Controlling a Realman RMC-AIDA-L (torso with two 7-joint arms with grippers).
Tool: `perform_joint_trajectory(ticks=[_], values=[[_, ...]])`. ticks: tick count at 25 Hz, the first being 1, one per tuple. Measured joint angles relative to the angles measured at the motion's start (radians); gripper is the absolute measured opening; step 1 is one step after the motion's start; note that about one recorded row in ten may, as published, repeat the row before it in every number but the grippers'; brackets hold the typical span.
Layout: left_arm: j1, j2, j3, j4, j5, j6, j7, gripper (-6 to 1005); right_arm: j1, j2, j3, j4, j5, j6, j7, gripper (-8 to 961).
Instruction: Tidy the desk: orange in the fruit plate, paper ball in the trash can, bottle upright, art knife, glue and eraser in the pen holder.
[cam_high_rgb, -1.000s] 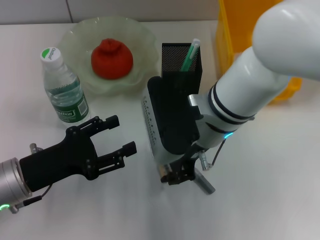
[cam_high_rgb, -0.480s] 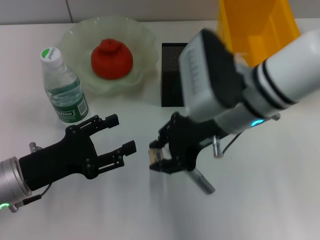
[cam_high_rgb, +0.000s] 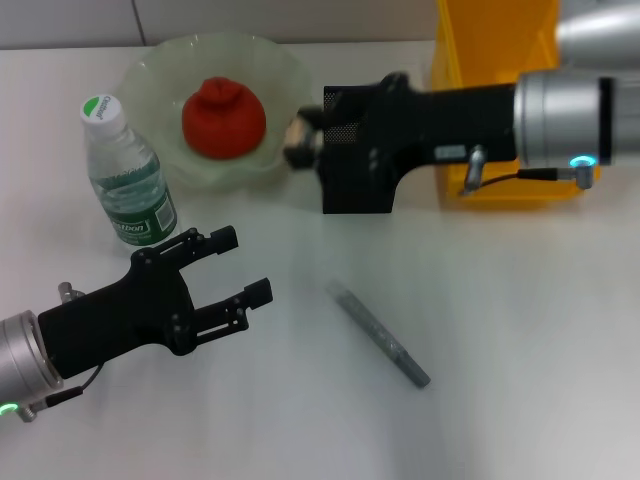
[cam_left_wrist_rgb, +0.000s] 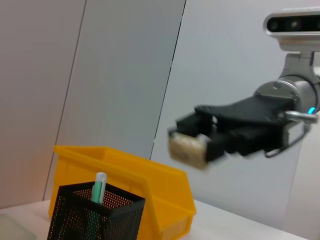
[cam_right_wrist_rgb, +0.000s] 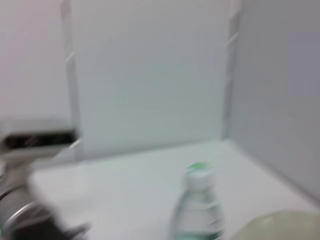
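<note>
- Now right gripper (cam_high_rgb: 300, 140) pinching the eraser (cam_high_rgb: 298, 132), beside the pen holder (cam_high_rgb: 358, 170) rim, above the fruit plate (cam_high_rgb: 160, 75) edge.
- Left gripper (cam_high_rgb: 228, 275) spread wide, low over the table (cam_high_rgb: 520, 330), near the upright bottle (cam_high_rgb: 125, 175).

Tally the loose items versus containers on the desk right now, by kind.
Containers: 3: plate, holder, bin
Fruit: 1: orange
Bottles: 1: bottle
Stationery: 3: eraser in right gripper, stick on desk, green pen in holder
Total: 8
</note>
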Motion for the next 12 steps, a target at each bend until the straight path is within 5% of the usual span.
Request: perform_joint_trajectory(ticks=[12], values=[[-0.001,-0.003,-0.001,-0.001,-0.002,0.001,0.004,799,-0.022,-0.001,0.114,0.393,0.363,0.108,-0.520,411]])
